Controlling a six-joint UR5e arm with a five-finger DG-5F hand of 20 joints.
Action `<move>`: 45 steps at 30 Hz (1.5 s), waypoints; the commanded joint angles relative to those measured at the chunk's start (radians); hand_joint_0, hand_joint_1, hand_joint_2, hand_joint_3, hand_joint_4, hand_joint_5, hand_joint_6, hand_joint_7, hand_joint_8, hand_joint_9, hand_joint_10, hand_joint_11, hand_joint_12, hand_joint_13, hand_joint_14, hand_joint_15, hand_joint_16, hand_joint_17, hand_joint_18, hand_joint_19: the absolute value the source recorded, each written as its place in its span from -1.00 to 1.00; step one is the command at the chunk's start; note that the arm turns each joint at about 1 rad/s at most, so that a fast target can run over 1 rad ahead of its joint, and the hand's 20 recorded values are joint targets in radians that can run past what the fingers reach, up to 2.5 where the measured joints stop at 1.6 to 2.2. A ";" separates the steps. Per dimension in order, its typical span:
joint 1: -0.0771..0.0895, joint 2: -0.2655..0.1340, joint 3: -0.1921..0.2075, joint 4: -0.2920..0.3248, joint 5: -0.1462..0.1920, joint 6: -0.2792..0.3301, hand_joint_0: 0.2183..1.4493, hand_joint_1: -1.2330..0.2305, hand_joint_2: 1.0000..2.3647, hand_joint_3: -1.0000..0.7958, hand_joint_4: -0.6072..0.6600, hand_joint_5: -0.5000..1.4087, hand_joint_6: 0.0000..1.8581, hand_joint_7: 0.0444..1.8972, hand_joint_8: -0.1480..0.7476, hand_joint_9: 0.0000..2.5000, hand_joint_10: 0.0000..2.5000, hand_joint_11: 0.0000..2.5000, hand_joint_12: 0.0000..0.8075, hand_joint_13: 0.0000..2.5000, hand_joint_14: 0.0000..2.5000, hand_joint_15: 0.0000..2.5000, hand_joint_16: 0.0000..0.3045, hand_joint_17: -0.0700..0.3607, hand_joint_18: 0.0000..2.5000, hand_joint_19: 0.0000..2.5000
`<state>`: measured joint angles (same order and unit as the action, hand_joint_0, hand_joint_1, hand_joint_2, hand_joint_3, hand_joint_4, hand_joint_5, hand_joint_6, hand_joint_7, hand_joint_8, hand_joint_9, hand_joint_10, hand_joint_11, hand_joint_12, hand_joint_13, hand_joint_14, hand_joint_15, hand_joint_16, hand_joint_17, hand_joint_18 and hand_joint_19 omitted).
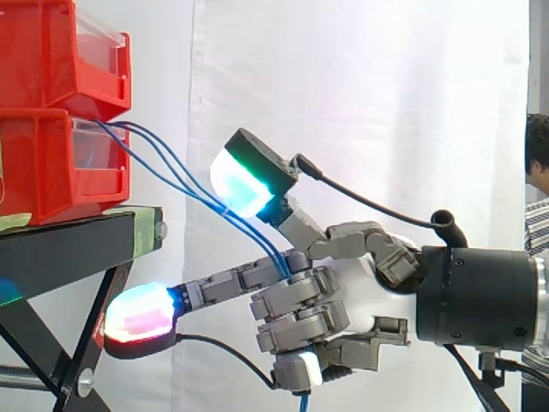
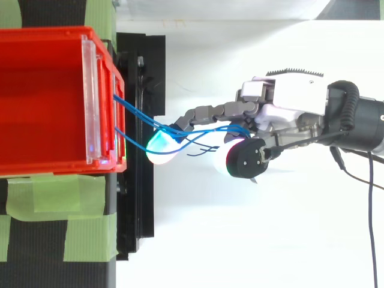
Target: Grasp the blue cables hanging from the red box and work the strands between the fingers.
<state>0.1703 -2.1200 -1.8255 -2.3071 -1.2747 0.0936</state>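
Your blue cables (image 1: 214, 202) leave the front of the lower red box (image 1: 51, 163) and slope down and away from it in a loose bundle, hanging free of the black stand (image 1: 69, 236) the boxes sit on. From above you can see the strands fan out at the box lip, cross each other midway, and run into the hand (image 1: 360, 292); a couple of loose ends curl off just beside the bundle.

So your grasp is made. The hand has closed on the cables: most of its fingers (image 1: 296, 309) are curled with the strands passing in among them, and a short blue tail drops out below the curled fingers. The thumb pad (image 1: 244, 176), glowing cyan and green, sits over the bundle, touching or very nearly touching it. A straight finger reaches toward the stand, its red-glowing pad (image 1: 137, 313) holding nothing.

What you have left is the working itself. I'd judge the strands are gathered but not visibly spread apart between separate fingers, though where they enter the hand is too crowded for me to tell which fingers pinch which strand. A person (image 1: 536, 172) stands at the far edge, well apart.
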 commanded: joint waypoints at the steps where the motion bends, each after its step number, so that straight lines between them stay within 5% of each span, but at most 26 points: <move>1: 0.000 0.000 0.000 0.000 0.000 0.000 -0.19 -0.05 -1.00 -1.00 0.58 -0.24 -0.99 -0.24 0.40 0.39 1.00 1.00 0.45 0.55 1.00 0.28 0.68 0.21 1.00 -0.53; 15: 0.000 0.000 0.000 0.000 0.000 0.000 -0.19 -0.05 -1.00 -1.00 0.59 -0.24 -0.99 -0.22 0.40 0.39 1.00 1.00 0.45 0.55 1.00 0.28 0.68 0.21 1.00 -0.53; 33: -0.008 0.000 0.002 0.003 0.006 0.014 -0.19 -0.09 -1.00 -1.00 0.52 -0.24 -0.98 0.09 0.40 0.39 1.00 1.00 0.45 0.55 1.00 0.28 0.68 0.21 1.00 -0.53; 37: -0.031 0.023 0.054 -0.008 0.052 0.031 -0.18 -0.10 -1.00 -1.00 0.52 -0.24 -0.99 0.09 0.40 0.39 1.00 1.00 0.45 0.55 1.00 0.28 0.68 0.21 1.00 -0.53; 45: -0.026 0.023 0.198 -0.087 0.071 0.026 -0.18 -0.10 -1.00 -1.00 0.53 -0.23 -0.98 0.10 0.40 0.39 1.00 1.00 0.45 0.55 1.00 0.28 0.68 0.21 1.00 -0.53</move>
<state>0.1440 -2.0977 -1.6828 -2.3615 -1.2081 0.1201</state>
